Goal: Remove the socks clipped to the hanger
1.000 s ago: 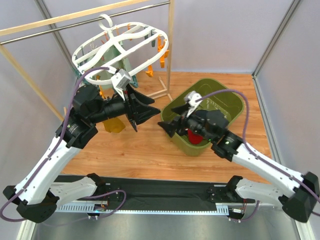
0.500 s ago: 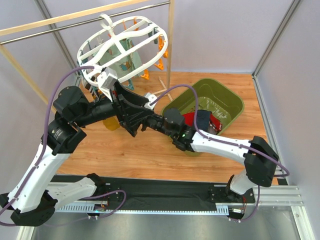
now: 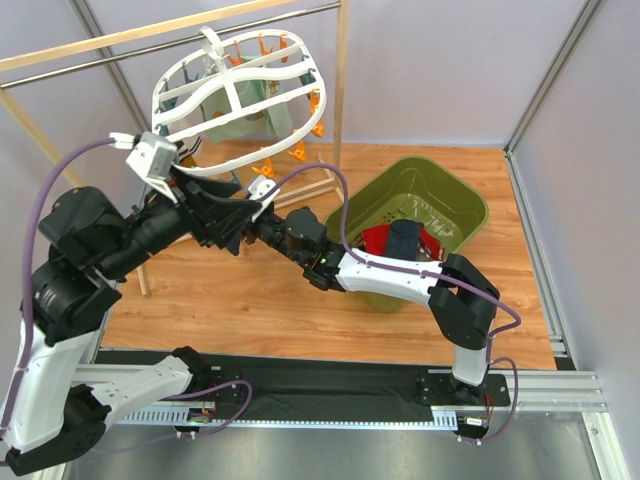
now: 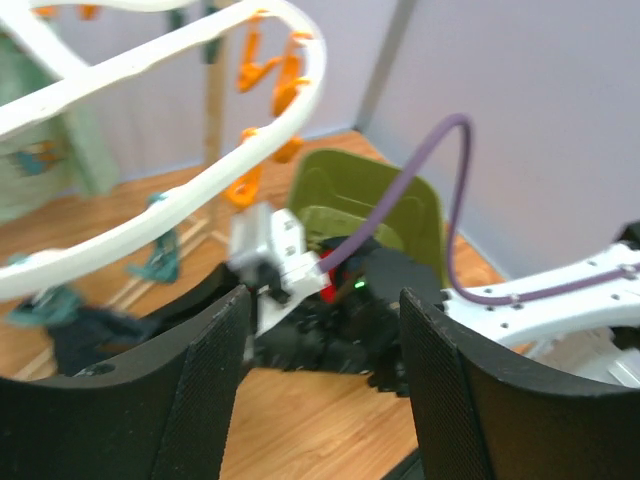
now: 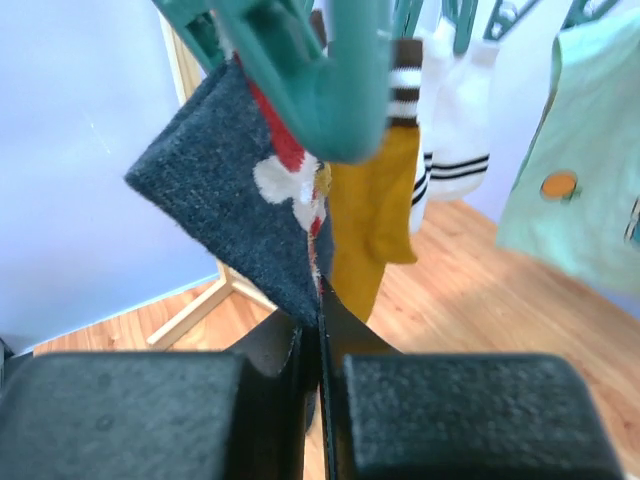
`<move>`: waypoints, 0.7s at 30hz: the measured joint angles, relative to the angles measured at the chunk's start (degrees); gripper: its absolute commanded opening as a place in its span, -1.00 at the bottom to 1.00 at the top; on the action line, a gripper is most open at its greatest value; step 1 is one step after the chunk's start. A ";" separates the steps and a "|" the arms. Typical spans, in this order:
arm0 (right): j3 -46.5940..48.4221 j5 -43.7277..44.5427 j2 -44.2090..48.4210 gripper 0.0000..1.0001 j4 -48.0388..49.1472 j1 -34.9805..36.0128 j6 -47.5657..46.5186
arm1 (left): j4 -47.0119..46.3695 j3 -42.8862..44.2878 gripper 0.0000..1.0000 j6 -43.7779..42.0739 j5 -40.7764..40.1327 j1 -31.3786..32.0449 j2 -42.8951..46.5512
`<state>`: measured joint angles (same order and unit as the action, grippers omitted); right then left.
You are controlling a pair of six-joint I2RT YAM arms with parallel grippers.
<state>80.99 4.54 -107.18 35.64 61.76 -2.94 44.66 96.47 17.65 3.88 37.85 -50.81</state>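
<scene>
From above, the right gripper point(image 3: 262, 225) reaches far left over the wooden floor point(image 3: 250, 295), to just below the near rim of the hanger point(image 3: 233, 90). Its jaws are hidden here behind the left gripper point(image 3: 238, 222), which points right and sits just beside it. The hanger is tilted and hooked on the rail point(image 3: 100, 45) at the far left. A green tub point(image 3: 412, 165) stands to the right, holding a red sock point(image 3: 383, 240) and a dark sock point(image 3: 405, 235).

In the left wrist view, the left gripper's fingers stand wide apart with nothing between them. Through the gap the right arm's wrist shows, trailing a purple cable point(image 4: 452, 200). The hanger's white rim crosses above on the left, with orange clips point(image 4: 268, 70) dangling from it.

In the right wrist view, the right gripper's jaws are pinched together on the bottom corner of a grey sock point(image 5: 230, 190). This sock has a red and white patch and hangs from a teal clip point(image 5: 320, 70) straight above. Just behind it hangs a mustard sock point(image 5: 372, 220), then white striped socks point(image 5: 450, 130). A mint cloth point(image 5: 585, 170) at the right edge carries an orange print, and whether that print has lettering cannot be told.
</scene>
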 measured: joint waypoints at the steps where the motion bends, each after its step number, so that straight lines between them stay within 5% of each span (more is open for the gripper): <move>1: 0.37 -0.09 -0.07 -0.99 -0.04 0.00 0.00 | 1.55 0.00 0.39 -0.04 -2.58 0.00 1.01; 12: -7.76 -8.00 7.19 -0.99 -0.92 0.42 3.61 | 11.98 -0.24 0.39 0.07 -21.90 0.00 4.57; 21: -19.87 -11.69 27.80 -0.99 -3.30 0.39 4.37 | 13.70 -9.07 0.40 2.43 -21.35 0.00 10.08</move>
<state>61.12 -7.16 -79.37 32.34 62.15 1.43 58.37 87.39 20.08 -17.47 37.85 -40.73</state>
